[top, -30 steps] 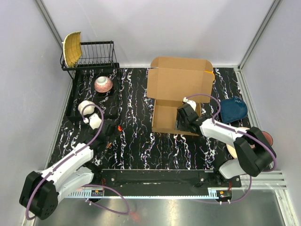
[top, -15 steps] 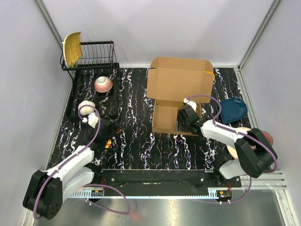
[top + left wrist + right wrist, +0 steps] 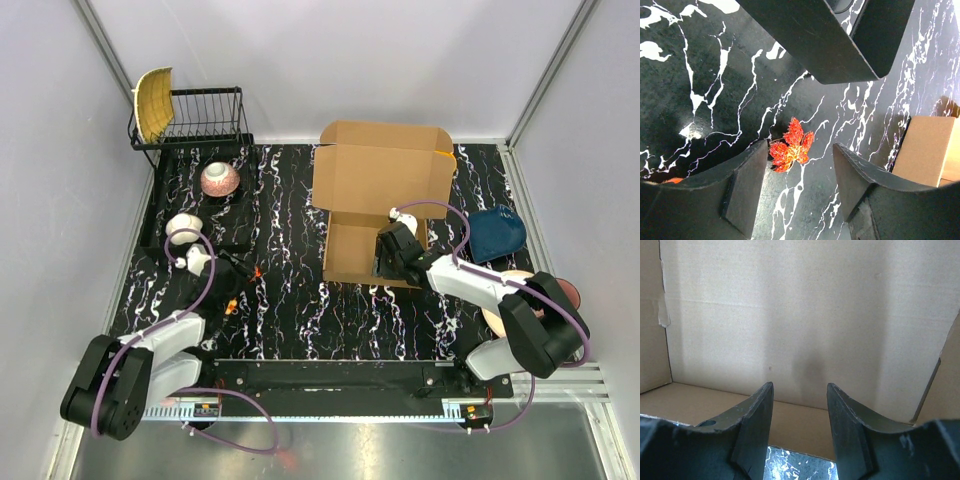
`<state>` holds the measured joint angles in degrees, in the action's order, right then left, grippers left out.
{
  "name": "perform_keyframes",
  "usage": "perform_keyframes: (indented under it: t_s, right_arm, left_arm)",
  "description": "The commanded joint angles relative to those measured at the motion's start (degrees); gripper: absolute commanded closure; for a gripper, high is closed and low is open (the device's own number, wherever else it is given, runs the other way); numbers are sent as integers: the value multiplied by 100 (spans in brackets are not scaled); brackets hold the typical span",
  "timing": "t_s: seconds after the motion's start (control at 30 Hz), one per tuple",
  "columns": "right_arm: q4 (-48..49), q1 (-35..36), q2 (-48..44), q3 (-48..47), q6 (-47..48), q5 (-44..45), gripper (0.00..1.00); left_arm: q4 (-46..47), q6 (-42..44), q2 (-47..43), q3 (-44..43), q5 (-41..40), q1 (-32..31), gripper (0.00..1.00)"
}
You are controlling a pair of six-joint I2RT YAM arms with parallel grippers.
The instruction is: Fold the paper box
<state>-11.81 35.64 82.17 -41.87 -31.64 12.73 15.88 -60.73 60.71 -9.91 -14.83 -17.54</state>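
Note:
The paper box (image 3: pixel 378 195) is plain brown cardboard, standing open at the centre right of the table with its lid flap raised at the back. My right gripper (image 3: pixel 384 256) is open at the box's near front edge, close to its right side. In the right wrist view its fingers (image 3: pixel 755 415) frame the inside front wall (image 3: pixel 805 315) with nothing between them. My left gripper (image 3: pixel 226 272) is open and empty far to the left, over the marble table. In the left wrist view only the box's corner (image 3: pixel 930 150) shows.
A red maple leaf (image 3: pixel 791 145) lies between my left fingertips. A black tray (image 3: pixel 160 215) holds a pink bowl (image 3: pixel 220 178) and a white bowl (image 3: pixel 183 228). A wire rack (image 3: pixel 205 115) with a yellow plate (image 3: pixel 152 103) stands behind. A blue bowl (image 3: pixel 497 232) and plates (image 3: pixel 560 290) lie at the right.
My left arm has moved slightly to the right and away from its base, toward the box. My right gripper has stayed at the box's front edge.

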Motion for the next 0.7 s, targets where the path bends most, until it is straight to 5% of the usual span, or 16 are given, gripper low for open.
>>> perform_keyframes:
  t_s: [0.0, 0.67]
  right_arm:
    - [171, 57, -96, 21, 105, 28, 46]
    - [162, 66, -114, -6, 79, -8, 47]
  left_arm:
    - [504, -36, 169, 209, 296, 66, 40]
    - [381, 193, 73, 244, 551, 67, 82]
